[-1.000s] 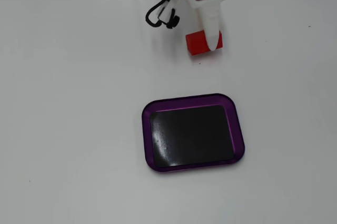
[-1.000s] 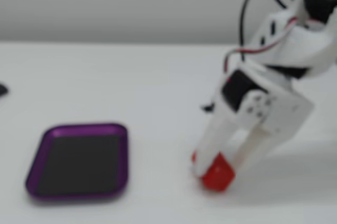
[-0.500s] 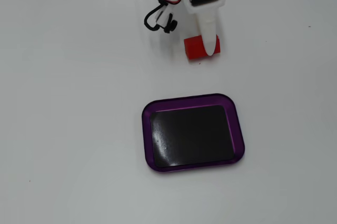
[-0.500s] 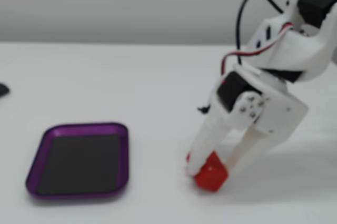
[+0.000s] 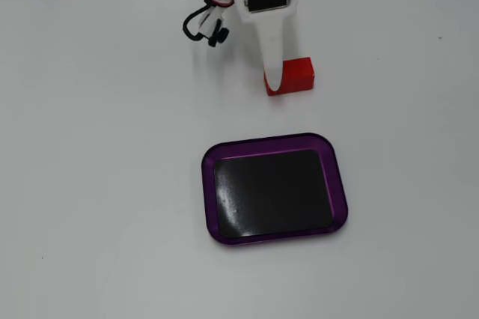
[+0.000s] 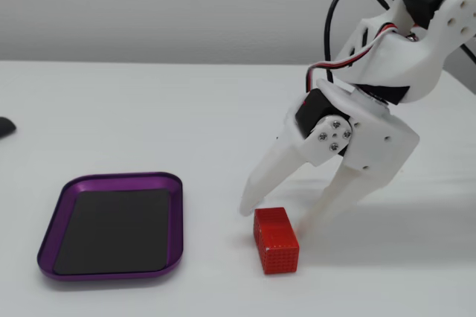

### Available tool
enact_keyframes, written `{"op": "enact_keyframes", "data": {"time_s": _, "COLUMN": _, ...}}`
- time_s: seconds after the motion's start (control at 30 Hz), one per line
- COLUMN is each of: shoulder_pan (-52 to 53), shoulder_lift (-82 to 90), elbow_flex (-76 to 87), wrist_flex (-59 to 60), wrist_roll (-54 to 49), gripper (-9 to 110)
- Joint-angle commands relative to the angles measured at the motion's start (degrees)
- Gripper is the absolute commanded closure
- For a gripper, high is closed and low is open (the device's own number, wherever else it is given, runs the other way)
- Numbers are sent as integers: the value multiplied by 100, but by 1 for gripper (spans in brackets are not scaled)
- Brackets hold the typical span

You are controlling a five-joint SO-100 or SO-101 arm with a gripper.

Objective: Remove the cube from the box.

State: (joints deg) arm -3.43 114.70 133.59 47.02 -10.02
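The red cube (image 5: 298,73) lies on the white table outside the box, between it and the arm's base. It shows in both fixed views (image 6: 276,239). The box (image 5: 207,184) is a purple-rimmed tray with a black floor, and it is empty (image 6: 175,220). My white gripper (image 6: 277,215) is open. Its two fingertips (image 6: 250,205) rest low at the table, one on each side of the cube's far end, without squeezing it. From above, one finger hides the other and covers the cube's left end, at the gripper (image 5: 275,73).
Black and red cables (image 5: 202,23) hang beside the arm near the top edge. A small dark object (image 6: 4,127) lies at the left edge of the table. Bare white table surrounds the tray.
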Motion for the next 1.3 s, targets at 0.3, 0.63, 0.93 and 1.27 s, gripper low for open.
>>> {"op": "enact_keyframes", "data": {"time_s": 0.3, "shoulder_pan": 615, "shoulder_lift": 4157, "elbow_flex": -457, "wrist_flex": 993, "wrist_roll": -35, "gripper": 82}}
{"op": "enact_keyframes", "data": {"time_s": 0.63, "shoulder_pan": 1714, "shoulder_lift": 7664, "elbow_flex": 2347, "wrist_flex": 1134, "wrist_roll": 53, "gripper": 81}}
{"op": "enact_keyframes", "data": {"time_s": 0.93, "shoulder_pan": 1644, "shoulder_lift": 7418, "elbow_flex": 3103, "wrist_flex": 1433, "wrist_roll": 290, "gripper": 82}}
{"op": "enact_keyframes", "data": {"time_s": 1.27, "shoulder_pan": 1626, "shoulder_lift": 7418, "elbow_flex": 3085, "wrist_flex": 1529, "wrist_roll": 791, "gripper": 102}}
